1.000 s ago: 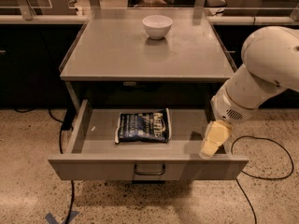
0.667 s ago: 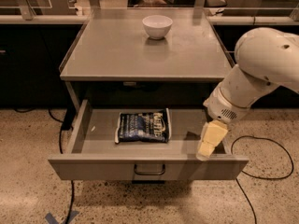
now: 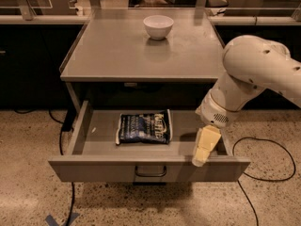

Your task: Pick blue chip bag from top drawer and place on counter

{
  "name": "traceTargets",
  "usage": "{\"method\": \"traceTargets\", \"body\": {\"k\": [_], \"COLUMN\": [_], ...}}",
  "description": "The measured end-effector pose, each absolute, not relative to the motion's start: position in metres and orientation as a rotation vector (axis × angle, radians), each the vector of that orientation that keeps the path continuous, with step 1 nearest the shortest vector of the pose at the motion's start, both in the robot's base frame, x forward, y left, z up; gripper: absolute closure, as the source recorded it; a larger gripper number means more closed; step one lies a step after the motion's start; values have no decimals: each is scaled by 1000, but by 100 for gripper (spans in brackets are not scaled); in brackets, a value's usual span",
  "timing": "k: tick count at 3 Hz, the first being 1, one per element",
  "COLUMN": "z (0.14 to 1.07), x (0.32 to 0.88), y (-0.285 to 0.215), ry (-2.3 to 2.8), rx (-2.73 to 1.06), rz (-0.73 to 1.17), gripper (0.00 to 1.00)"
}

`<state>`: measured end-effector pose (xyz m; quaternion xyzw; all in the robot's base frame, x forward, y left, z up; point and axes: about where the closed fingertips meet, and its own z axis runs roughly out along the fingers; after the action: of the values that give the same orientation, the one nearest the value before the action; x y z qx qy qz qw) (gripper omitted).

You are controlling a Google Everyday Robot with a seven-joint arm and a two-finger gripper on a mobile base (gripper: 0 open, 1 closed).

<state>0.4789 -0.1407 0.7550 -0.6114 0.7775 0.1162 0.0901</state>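
Observation:
The blue chip bag (image 3: pixel 144 127) lies flat in the middle of the open top drawer (image 3: pixel 149 169), which is pulled out toward me. The grey counter (image 3: pixel 117 51) sits above the drawer. My gripper (image 3: pixel 205 148) hangs from the white arm over the drawer's right end, to the right of the bag and apart from it. Its pale fingers point down toward the drawer's front edge.
A white bowl (image 3: pixel 158 26) stands at the back middle of the counter. Dark cabinets with pale tops run along the back on both sides. Black cables (image 3: pixel 263 173) lie on the speckled floor at right and left. Blue tape (image 3: pixel 54 219) marks the floor at bottom left.
The arm and gripper have shifted left, further over the drawer's right end and closer to the bag. The bag and bowl have not moved.

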Motion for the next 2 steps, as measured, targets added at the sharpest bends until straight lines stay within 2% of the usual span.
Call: {"method": "traceTargets", "body": {"k": [1,2], "z": [742,742], "x": [491,491], "y": [-112,-112], "ry": [2265,2265], "rx": [-1825,-1825], "rz": [366,366], "gripper": [0,0]}}
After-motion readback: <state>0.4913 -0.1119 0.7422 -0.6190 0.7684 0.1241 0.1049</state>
